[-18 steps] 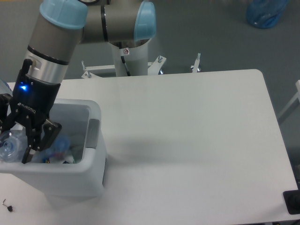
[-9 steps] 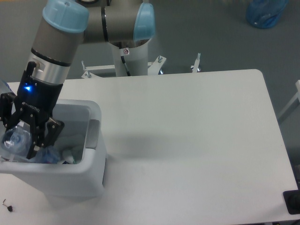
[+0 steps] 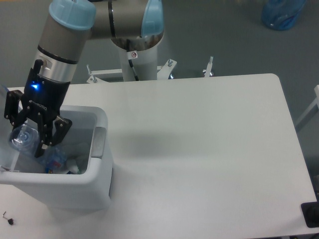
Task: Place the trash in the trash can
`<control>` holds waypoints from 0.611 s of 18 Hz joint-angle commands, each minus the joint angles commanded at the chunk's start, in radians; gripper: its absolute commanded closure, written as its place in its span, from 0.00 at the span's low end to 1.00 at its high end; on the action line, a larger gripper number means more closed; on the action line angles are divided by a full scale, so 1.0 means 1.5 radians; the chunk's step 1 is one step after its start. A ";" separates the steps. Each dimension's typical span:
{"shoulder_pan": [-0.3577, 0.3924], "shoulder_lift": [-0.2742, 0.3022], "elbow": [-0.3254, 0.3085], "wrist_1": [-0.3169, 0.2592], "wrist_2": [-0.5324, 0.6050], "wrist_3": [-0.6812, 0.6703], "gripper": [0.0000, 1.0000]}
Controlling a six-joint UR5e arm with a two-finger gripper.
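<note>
The trash can (image 3: 101,117) is a white bin at the table's front left, with a grey latch tab (image 3: 98,142) on its right wall. My gripper (image 3: 30,145) hangs over its left half, just above the rim, with its fingers closed around the crushed clear plastic bottle (image 3: 22,135). The bottle is held over the bin's opening. A blue crumpled piece (image 3: 53,159) and something pale (image 3: 74,163) lie inside the bin; whether the pale thing is the tissue is unclear. Most of the bin's floor is hidden by the arm.
A translucent flap (image 3: 4,89), likely the bin's open lid, stands at the left frame edge. A small dark bit (image 3: 7,218) lies near the table's front left corner. A blue bag (image 3: 283,14) sits on the floor behind the table.
My gripper has moved down a little, drifting slightly right. The bottle came down with it.
</note>
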 joint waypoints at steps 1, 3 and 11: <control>0.000 0.000 -0.001 0.001 0.009 0.002 0.16; 0.000 0.002 0.002 0.002 0.014 0.007 0.00; 0.096 0.072 -0.041 0.000 0.010 -0.095 0.00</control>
